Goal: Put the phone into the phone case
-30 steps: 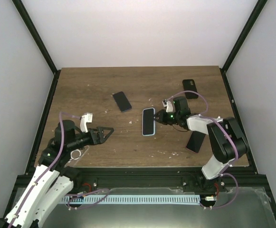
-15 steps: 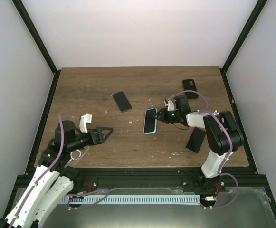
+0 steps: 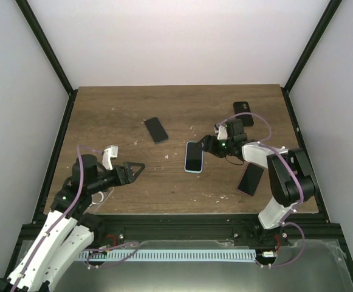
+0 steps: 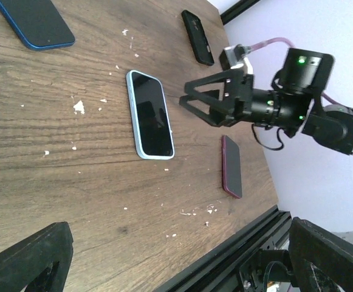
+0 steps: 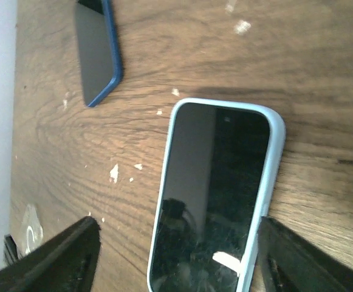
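- My right gripper [image 3: 208, 146] hovers at the right edge of the phone [image 5: 215, 194], with its 2 fingers spread apart and holding nothing.
- My left gripper [image 3: 135, 170] hangs well apart over bare table [image 3: 103, 115], fingers wide and empty.
- The phone lies flat, screen up, in the middle of the table. The light blue phone case [image 5: 225, 102] shows as a rim around every edge I can see.
- I judge the seating step close to done: phone and case look like 1 piece.
- Next I should check the corners for any lifted lip and press down with narrowed fingers if 1 shows. Otherwise I lift straight up without nudging the case.
- The blue phone [image 3: 156, 129] and dark red phone [image 3: 250, 179] lie apart from it.
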`<act>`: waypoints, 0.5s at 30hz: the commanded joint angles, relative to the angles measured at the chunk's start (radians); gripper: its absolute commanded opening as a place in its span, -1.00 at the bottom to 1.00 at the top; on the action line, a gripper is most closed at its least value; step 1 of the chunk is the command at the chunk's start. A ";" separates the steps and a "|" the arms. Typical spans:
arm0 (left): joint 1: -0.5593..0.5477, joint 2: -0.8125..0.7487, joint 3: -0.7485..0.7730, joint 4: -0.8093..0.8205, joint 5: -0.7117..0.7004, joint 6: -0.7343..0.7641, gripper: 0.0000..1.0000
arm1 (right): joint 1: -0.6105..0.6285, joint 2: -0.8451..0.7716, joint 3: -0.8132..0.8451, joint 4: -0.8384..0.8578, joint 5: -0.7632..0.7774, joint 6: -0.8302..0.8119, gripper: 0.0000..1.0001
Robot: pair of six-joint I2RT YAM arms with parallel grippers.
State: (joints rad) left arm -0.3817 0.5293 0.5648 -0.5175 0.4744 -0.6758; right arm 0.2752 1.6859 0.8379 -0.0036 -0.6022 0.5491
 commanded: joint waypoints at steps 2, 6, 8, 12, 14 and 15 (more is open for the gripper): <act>0.000 0.014 -0.007 0.006 -0.052 -0.032 0.93 | -0.008 -0.121 0.014 -0.065 0.029 0.003 0.66; 0.003 0.051 0.011 -0.103 -0.248 -0.090 0.93 | -0.007 -0.225 -0.029 -0.095 0.045 0.003 0.92; 0.003 0.072 0.015 -0.152 -0.359 -0.124 0.94 | -0.008 -0.281 -0.042 -0.114 0.057 -0.002 1.00; 0.006 0.095 0.002 -0.176 -0.509 -0.191 1.00 | -0.008 -0.372 -0.043 -0.180 0.084 -0.024 1.00; 0.016 0.108 -0.002 -0.181 -0.556 -0.222 1.00 | -0.008 -0.407 -0.033 -0.218 0.098 -0.041 1.00; 0.025 0.119 -0.006 -0.179 -0.567 -0.229 1.00 | -0.007 -0.418 -0.029 -0.226 0.095 -0.060 1.00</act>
State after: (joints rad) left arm -0.3782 0.6315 0.5644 -0.6621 0.0681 -0.8276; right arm 0.2733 1.3212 0.7898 -0.1444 -0.5407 0.5423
